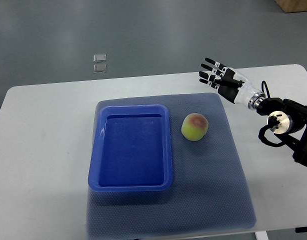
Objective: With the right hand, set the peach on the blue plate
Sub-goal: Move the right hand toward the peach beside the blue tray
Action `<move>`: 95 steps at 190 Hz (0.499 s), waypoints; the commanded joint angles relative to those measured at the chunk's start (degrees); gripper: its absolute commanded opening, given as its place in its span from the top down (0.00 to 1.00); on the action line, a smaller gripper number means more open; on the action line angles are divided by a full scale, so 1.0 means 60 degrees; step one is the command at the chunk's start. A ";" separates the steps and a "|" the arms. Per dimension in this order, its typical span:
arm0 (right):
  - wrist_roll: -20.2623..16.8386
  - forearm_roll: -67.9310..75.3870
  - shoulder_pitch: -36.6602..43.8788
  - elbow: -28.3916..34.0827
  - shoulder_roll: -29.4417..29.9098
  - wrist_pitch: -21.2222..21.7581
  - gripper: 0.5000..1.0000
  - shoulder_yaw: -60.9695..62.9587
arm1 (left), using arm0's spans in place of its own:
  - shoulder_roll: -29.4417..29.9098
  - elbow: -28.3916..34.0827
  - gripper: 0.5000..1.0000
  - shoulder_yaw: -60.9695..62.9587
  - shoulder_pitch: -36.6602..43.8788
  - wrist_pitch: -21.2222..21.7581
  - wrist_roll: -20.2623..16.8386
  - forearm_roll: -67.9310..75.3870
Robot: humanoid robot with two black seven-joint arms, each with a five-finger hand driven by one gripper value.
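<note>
A yellow-green peach (195, 127) with a red blush lies on the grey-blue mat, just right of the blue plate (131, 182), a rectangular tray with a raised rim and nothing in it. My right hand (217, 78) comes in from the right edge and hovers above the table's far right, up and to the right of the peach and apart from it. Its fingers (209, 62) are spread and hold nothing. The left arm is out of view.
The grey-blue mat (228, 165) covers the middle of the white table (43, 150). Two small clear squares (99, 63) lie on the floor beyond the table's far edge. A brown box corner (296, 5) shows at the top right.
</note>
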 commanded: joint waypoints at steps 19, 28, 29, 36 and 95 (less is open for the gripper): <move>0.0014 -0.0263 0.0012 0.0037 0.0054 -0.0011 0.14 -0.0001 | 0.0000 0.0014 0.00 0.0039 0.0021 0.0003 0.0000 0.0014; 0.0014 -0.0321 0.0026 0.0037 0.0068 -0.0025 0.14 -0.0001 | 0.0000 0.0014 0.00 0.0039 0.0021 0.0003 0.0000 0.0014; 0.0014 -0.0322 0.0026 0.0037 0.0068 -0.0025 0.14 -0.0001 | 0.0000 0.0014 0.00 0.0039 0.0021 0.0003 0.0000 0.0014; 0.0014 -0.0380 0.0026 0.0037 0.0054 -0.0040 0.14 -0.0016 | 0.0000 0.0014 0.00 0.0039 0.0021 0.0003 0.0000 0.0014; -0.0001 -0.0556 0.0085 0.0037 0.0054 0.0048 0.14 -0.0016 | 0.0000 0.0014 0.00 0.0009 0.0006 0.0003 0.0000 0.0000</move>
